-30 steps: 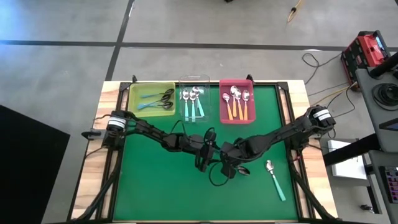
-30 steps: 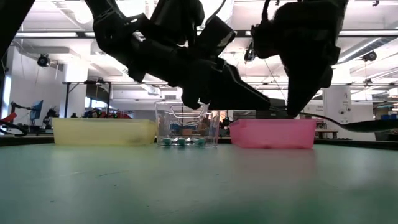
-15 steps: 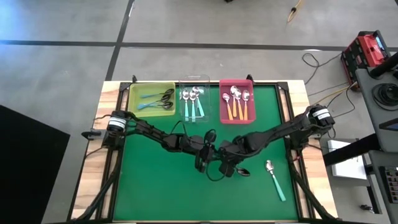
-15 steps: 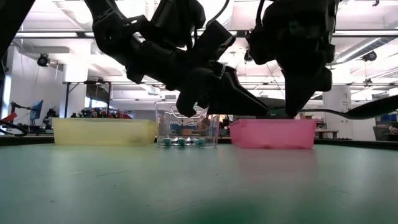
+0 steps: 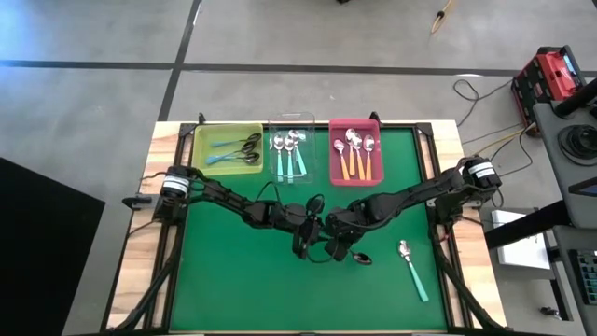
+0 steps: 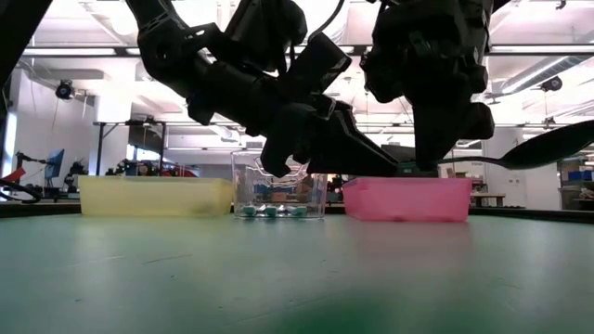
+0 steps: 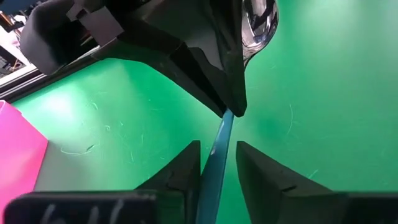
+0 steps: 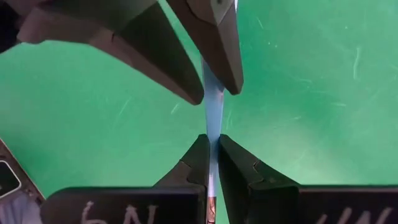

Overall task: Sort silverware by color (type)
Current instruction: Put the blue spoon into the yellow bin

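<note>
A spoon with a teal handle (image 7: pixel 217 158) and a dark bowl (image 7: pixel 258 25) hangs above the middle of the green mat (image 5: pixel 233 280). My left gripper (image 5: pixel 312 245) and my right gripper (image 5: pixel 334 248) meet tip to tip there, the right one shut on the handle, the left one still a little open around it. The bowl (image 5: pixel 359 259) sticks out past the right gripper toward the table's right. In the low view the bowl (image 6: pixel 548 148) stands well above the mat. My left gripper has the teal handle near its free end (image 7: pixel 216 163) loosely between its two fingers (image 8: pixel 219 62). It comes about level from the table's left, lying along the handle. The spoon is clear of the mat. My right gripper pinches the handle (image 8: pixel 212 124) between its two fingers (image 7: pixel 230 99), closer to the bowl than the left gripper. It comes steeply down from above, across the handle. The bowl end is tilted upward.
At the far edge stand a yellow tray (image 5: pixel 201 149) with dark-bowled teal spoons, a clear tray (image 5: pixel 291 119) with silver-bowled teal spoons, and a pink tray (image 5: pixel 334 154) with orange spoons. One teal spoon (image 5: pixel 411 271) lies on the mat at the right.
My left gripper has partly closed around the spoon's handle. My right gripper, still shut on the handle, has shifted a little toward the table's left. The spoon has tipped, and its bowl end has risen.
</note>
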You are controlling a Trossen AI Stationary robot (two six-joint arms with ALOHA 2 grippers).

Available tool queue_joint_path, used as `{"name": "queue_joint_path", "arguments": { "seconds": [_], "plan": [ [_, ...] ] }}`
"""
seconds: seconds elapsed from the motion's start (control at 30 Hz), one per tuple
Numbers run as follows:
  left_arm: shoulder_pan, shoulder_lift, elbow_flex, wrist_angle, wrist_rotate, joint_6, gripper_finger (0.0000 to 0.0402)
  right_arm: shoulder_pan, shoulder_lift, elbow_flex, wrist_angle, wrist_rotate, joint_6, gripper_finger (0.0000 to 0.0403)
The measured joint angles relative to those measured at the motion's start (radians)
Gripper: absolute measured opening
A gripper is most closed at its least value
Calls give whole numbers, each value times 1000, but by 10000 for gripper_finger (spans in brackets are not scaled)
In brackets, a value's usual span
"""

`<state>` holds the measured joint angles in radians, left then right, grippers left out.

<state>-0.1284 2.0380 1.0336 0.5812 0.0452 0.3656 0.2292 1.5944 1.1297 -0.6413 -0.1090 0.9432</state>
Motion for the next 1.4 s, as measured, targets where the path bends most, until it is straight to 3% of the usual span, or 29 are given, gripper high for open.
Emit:
{"name": "queue_joint_path", "arguments": {
  "seconds": [0.27,0.37,0.57,0.73,0.83,1.1,1.4],
  "plan": [
    [0,0,0,-1,-3,11,122,-10,-1,0,7,-40,40,12],
    [0,0,0,-1,-3,11,99,-10,-1,0,10,-48,43,12],
    [-4,0,-2,-9,2,11,10,-10,-1,0,25,-51,43,12],
    [-16,0,-2,-11,-7,11,2,-10,-1,0,27,-49,41,12],
    [-34,-1,-5,-10,-73,16,1,-10,-1,0,26,-47,37,17],
    [-78,-10,-19,-24,-210,13,0,-14,-1,0,34,-21,8,88],
    [-99,-61,-30,-221,-389,-10,0,-48,-9,25,17,-17,-59,168]
  ]
}}
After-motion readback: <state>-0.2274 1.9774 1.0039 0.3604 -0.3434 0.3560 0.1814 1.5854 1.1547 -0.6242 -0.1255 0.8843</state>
